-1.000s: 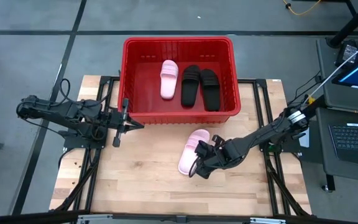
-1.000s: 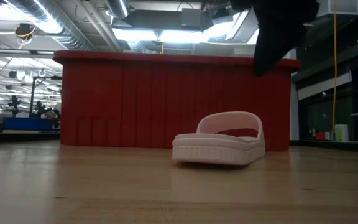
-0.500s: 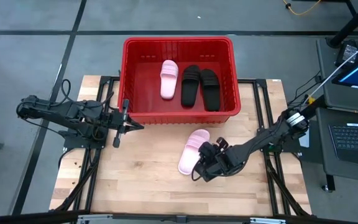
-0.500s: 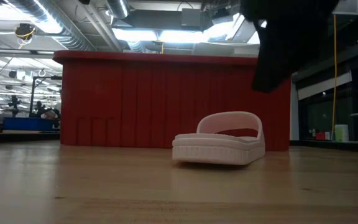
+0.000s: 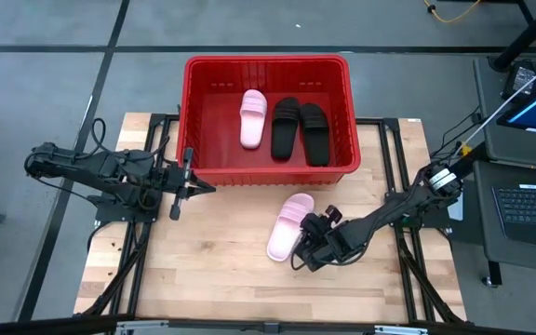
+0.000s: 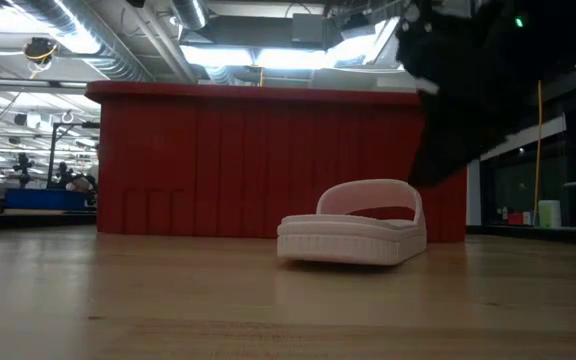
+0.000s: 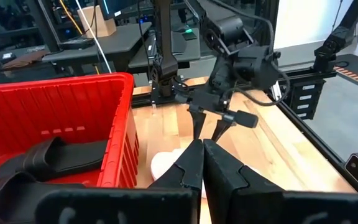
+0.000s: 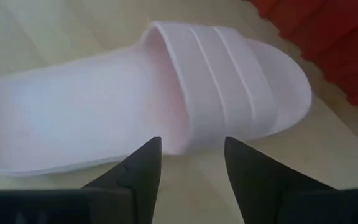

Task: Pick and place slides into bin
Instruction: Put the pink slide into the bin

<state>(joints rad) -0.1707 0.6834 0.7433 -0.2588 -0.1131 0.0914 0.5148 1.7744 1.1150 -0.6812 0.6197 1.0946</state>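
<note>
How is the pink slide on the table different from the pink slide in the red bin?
The pink slide on the table lies on bare wood, outside the bin; the pink slide in the bin rests on its red floor beside two black slides. The one on the table lies slanted; the one in the bin lies nearly straight. The right hand hovers open by the table one; no hand is near the other. Both are pale pink with ribbed straps.

2 dark jointed arms, black cables, tapered black fingers

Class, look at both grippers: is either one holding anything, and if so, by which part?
Nothing is held. The right gripper is open beside the pink slide on the table; the left gripper is shut and empty.
</note>
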